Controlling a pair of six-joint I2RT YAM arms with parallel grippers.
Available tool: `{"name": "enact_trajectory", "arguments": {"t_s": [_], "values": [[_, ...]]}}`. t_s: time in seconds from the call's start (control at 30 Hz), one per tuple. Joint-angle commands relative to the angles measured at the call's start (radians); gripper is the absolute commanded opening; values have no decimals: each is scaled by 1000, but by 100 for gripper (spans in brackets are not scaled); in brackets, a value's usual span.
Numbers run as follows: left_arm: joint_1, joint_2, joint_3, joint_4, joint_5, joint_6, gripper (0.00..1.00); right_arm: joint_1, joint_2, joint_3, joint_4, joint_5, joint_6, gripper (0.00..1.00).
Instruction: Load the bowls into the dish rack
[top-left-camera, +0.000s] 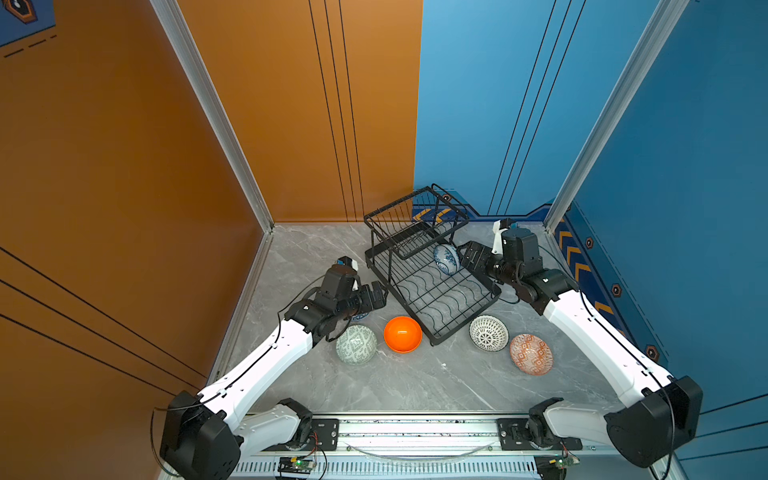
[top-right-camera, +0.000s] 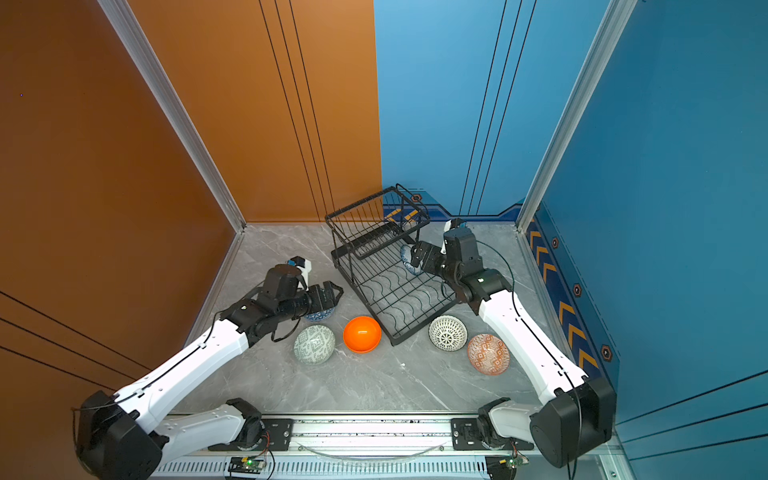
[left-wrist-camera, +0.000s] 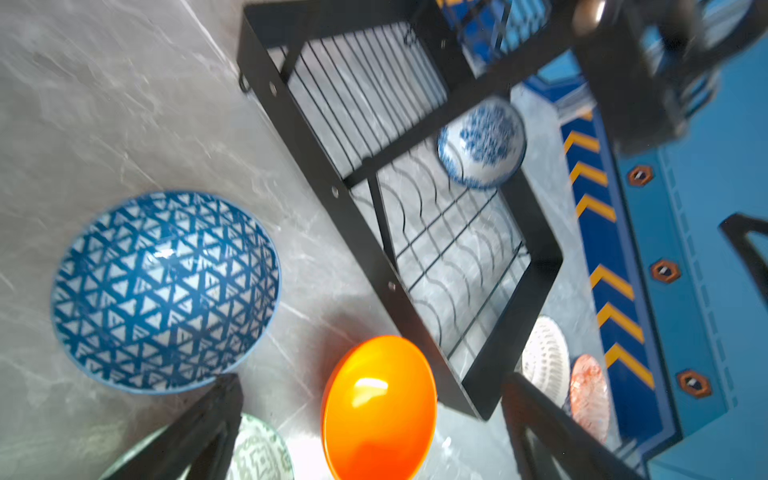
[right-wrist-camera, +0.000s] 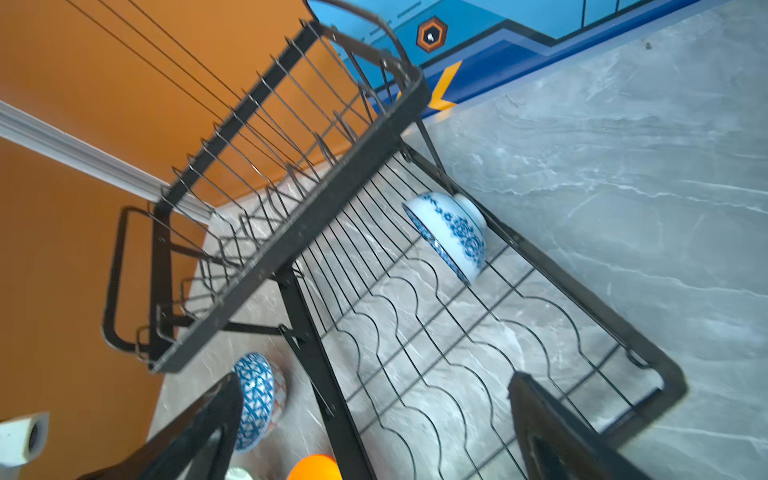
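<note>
Placement apparently finished: floral bowl (top-left-camera: 446, 258) on edge in lower slots of dish rack (left-wrist-camera: 303, 141), right pincer (top-left-camera: 463, 255) spread, empty, just beside it. Back off straight; avoid nudging the rim. Left pincer (top-left-camera: 380, 293), likewise spread, above triangle bowl (left-wrist-camera: 166, 291) on bench (top-left-camera: 395, 386).

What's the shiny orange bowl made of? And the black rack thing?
The orange bowl looks like glossy plastic or glazed ceramic. The bright white glare spot shows a smooth, shiny surface, but the look alone can't settle which. The dish rack seems to be metal with a matte black coating: it has thin stiff wires, flat bars with small holes, and hardly any shine.
</note>
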Motion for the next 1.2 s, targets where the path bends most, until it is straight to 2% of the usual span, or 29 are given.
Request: {"name": "enact_trajectory", "arguments": {"t_s": [0.0,0.17,0.37,0.57,0.6,0.83,1.1,1.17], "values": [[-86,57,24,-129,-22,68,99,5,-45,-60,-83,50,-75,100],[-162,184,96,-279,-37,155,98,6,-92,-119,-88,46,-81,100],[-217,310,215,-341,-90,210,94,9,-114,-163,-76,44,-82,100],[-207,417,276,-372,-102,252,87,12,-126,-194,-64,27,-82,100],[-201,431,280,-371,-96,258,82,12,-127,-197,-63,23,-85,100],[-178,493,324,-379,-90,288,67,15,-133,-214,-56,-16,-104,100],[-148,545,345,-388,-77,320,59,20,-164,-256,-14,-117,-138,100],[-144,561,352,-389,-70,328,55,22,-173,-274,23,-180,-144,100]]}}
